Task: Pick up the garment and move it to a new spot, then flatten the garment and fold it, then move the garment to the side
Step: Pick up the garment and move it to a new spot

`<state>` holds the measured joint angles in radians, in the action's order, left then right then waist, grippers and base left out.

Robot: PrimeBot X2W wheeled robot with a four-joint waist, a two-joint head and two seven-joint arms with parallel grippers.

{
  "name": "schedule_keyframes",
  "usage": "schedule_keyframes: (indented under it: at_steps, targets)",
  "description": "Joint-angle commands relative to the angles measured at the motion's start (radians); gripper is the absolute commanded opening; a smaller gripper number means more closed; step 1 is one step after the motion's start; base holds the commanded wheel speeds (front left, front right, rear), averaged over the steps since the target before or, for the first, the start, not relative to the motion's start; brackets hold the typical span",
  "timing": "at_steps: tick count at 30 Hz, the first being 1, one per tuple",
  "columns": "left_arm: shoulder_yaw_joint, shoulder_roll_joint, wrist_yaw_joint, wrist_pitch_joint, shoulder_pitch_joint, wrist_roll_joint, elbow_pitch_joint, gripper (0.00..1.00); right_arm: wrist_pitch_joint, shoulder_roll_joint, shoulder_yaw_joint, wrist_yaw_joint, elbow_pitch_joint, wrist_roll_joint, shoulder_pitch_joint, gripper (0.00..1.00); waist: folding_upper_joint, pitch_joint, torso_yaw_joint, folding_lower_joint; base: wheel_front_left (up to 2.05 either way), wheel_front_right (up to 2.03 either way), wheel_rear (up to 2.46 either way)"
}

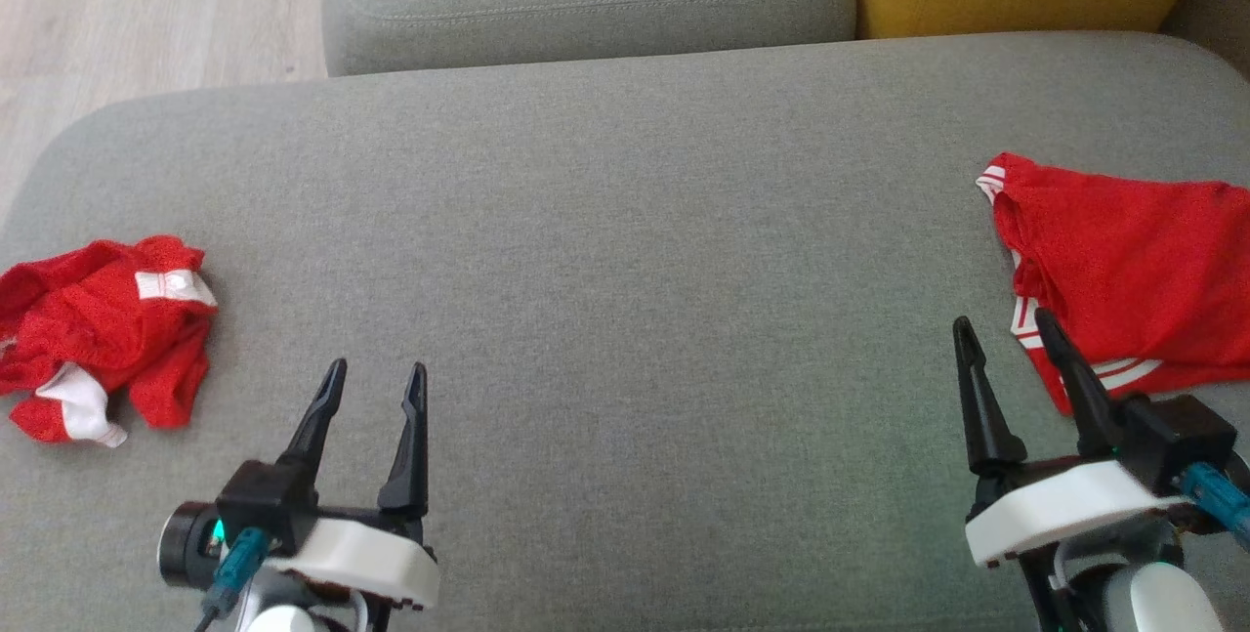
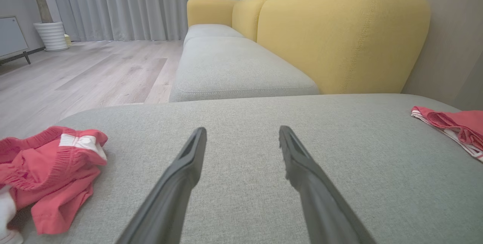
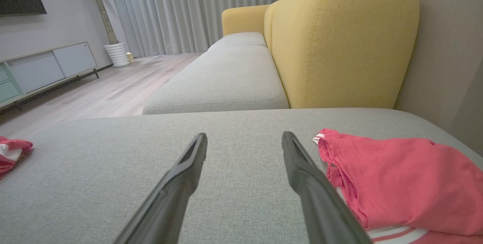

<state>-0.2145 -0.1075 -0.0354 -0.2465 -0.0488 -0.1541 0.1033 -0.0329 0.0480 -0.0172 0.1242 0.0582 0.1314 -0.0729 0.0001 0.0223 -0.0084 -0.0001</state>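
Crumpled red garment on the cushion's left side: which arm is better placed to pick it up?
Left. The left gripper, open, sits just beside the crumpled garment. The right gripper is across the cushion, next to the flatter red garment.

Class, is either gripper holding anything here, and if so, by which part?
Nothing is held. The left gripper and right gripper are both open and empty; the crumpled garment and the flatter garment lie loose on the cushion.

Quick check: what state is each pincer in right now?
Left pincer: open, holding nothing.
Right pincer: open, holding nothing.
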Motion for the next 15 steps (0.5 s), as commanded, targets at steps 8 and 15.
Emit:
schedule_keyframes:
  at_steps: [8,15]
  targets:
    - [0.024,-0.014,-0.009,-0.004,0.047,-0.013,-0.028,1.00,0.000,0.002,-0.015,0.007,0.039,-0.002,0.032,1.00,-0.0001,0.005,0.004,0.0001,0.00,0.00,0.00]
    - [0.015,-0.013,-0.010,-0.007,0.056,-0.016,-0.025,1.00,-0.001,0.002,0.007,0.007,0.042,-0.001,0.020,1.00,-0.0001,-0.002,0.033,0.0001,0.00,0.00,0.00]
